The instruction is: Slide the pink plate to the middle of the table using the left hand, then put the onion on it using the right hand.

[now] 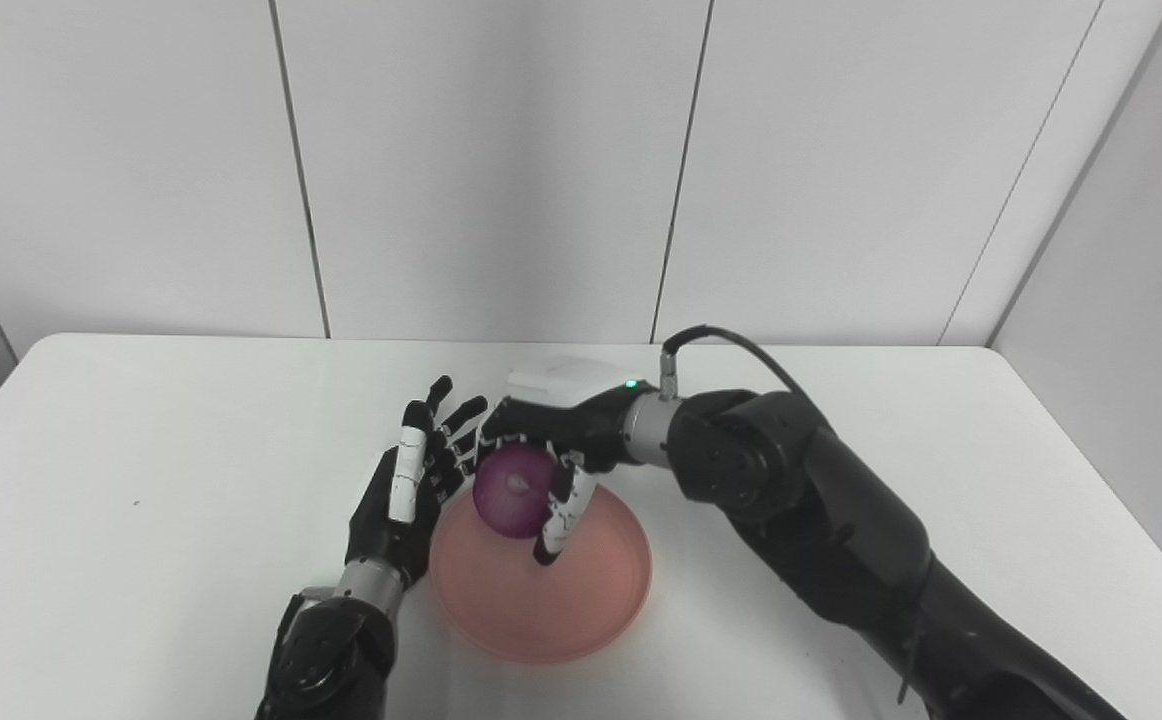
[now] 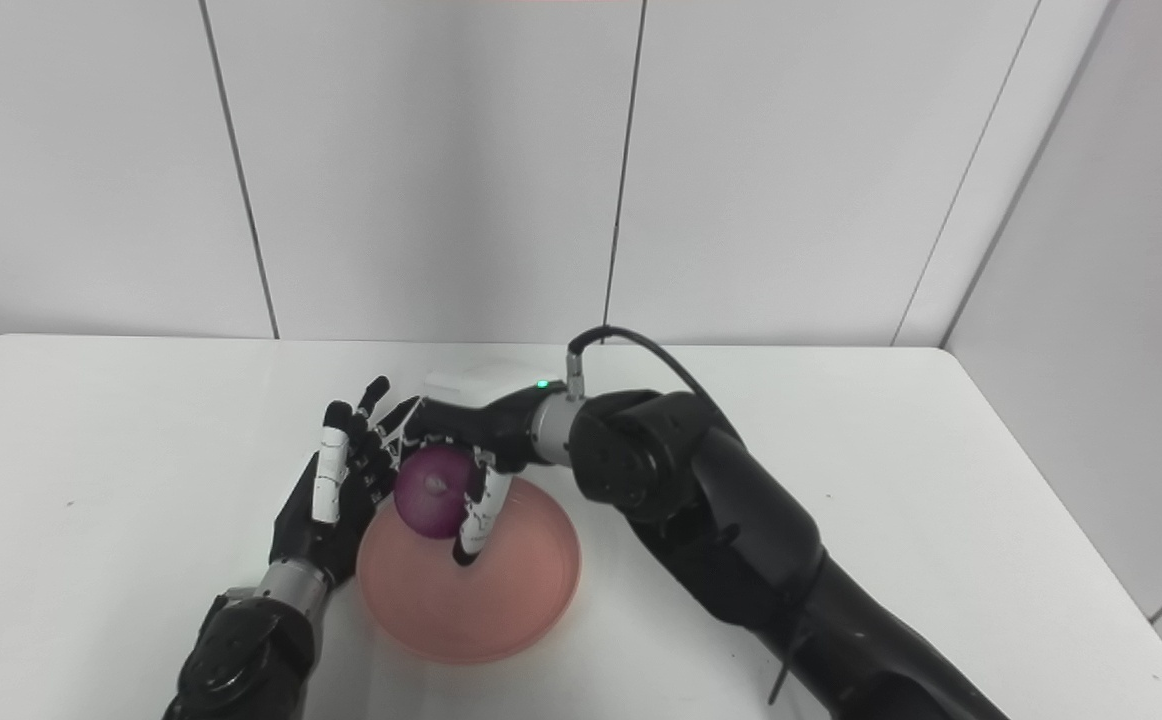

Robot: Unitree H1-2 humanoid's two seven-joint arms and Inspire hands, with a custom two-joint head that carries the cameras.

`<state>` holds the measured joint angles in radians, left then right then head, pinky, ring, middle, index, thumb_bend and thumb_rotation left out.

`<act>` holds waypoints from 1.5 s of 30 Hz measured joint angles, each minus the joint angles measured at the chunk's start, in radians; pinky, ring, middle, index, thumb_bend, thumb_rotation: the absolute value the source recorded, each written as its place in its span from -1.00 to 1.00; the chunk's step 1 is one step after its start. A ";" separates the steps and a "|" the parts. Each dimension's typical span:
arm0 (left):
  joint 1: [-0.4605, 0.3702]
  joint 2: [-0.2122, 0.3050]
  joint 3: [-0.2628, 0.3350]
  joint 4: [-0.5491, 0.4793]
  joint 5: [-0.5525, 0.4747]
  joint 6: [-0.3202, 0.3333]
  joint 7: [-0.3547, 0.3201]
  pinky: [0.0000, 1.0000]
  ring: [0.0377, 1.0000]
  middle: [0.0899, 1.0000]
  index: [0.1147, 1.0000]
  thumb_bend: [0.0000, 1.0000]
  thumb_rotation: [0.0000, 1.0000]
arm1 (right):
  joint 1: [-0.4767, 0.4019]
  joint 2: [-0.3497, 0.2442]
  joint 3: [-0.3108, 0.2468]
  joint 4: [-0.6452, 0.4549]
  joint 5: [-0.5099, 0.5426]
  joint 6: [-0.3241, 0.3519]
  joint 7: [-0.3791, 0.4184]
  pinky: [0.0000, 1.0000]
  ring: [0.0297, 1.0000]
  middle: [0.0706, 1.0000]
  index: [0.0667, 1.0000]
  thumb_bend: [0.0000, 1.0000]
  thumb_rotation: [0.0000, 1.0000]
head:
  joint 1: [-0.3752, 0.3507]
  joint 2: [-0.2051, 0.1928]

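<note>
I've got the right hand (image 1: 551, 440) reaching in from the right, its fingers (image 1: 558, 515) curled down over the purple onion (image 1: 513, 492), one white-tipped finger running down the onion's right flank with its tip over the pink plate (image 1: 581, 600). The onion sits inside that grip, over the plate's far-left part; whether it touches the plate I can't tell. The left hand (image 1: 406, 495) stands just beside the plate's left rim, fingers spread and pointing away from me, holding nothing, close to the onion's left side.

Comparing eyes: in the right eye view I see more of the counter's right edge and a grey strip of floor beyond the corner, and a sliver more gap between left hand and onion. In the left eye view I get more of the counter's left side and a tiny dark speck (image 1: 136, 503) on it.

The counter (image 1: 141, 420) is plain white with rounded far corners. Behind it stand pale wall panels (image 1: 481, 160) with thin vertical seams. A black cable (image 1: 741, 350) loops off the right wrist.
</note>
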<state>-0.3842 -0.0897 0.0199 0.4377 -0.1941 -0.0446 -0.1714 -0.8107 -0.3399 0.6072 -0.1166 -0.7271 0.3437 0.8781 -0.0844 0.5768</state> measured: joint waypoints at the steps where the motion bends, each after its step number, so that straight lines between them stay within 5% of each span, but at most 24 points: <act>1: 0.000 0.000 0.000 0.000 0.000 0.000 0.000 0.44 0.60 0.74 0.93 0.84 0.90 | 0.002 0.000 0.011 0.007 -0.007 -0.005 0.000 -0.18 -0.09 -0.10 0.19 0.14 -1.00 | 0.000 0.000; 24: -0.004 0.001 -0.005 0.008 0.001 -0.004 -0.003 0.45 0.63 0.77 0.95 0.83 0.94 | 0.038 0.034 0.044 0.073 -0.045 -0.058 -0.020 -0.14 0.00 -0.10 0.24 0.14 -1.00 | -0.002 -0.002; 25: -0.005 0.001 -0.006 0.010 0.001 -0.005 -0.003 0.45 0.62 0.77 0.95 0.84 0.94 | 0.038 0.034 0.043 0.073 -0.045 -0.059 -0.020 -0.11 0.02 0.03 0.25 0.43 -0.86 | -0.002 -0.002; 28: -0.008 0.002 -0.007 0.014 0.001 -0.007 -0.003 0.45 0.61 0.77 0.97 0.85 0.95 | 0.038 0.034 0.038 0.072 -0.039 -0.060 -0.020 0.07 0.21 0.30 0.26 0.77 -0.65 | -0.002 -0.002; 36: -0.008 0.003 -0.009 0.014 0.004 -0.007 -0.003 0.47 0.61 0.78 0.96 0.83 0.96 | 0.038 0.030 0.035 0.072 -0.023 -0.083 -0.018 0.29 0.49 0.53 0.38 0.99 -0.42 | -0.005 0.000; 45: -0.008 0.003 -0.008 0.014 0.003 -0.007 -0.003 0.48 0.64 0.79 0.97 0.84 0.95 | 0.038 0.013 0.045 0.060 -0.042 -0.087 -0.001 0.59 0.74 0.71 0.51 1.00 -0.30 | -0.009 -0.002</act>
<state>-0.3924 -0.0866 0.0120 0.4512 -0.1910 -0.0515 -0.1741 -0.7730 -0.3272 0.6520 -0.0566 -0.7689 0.2564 0.8771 -0.0936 0.5752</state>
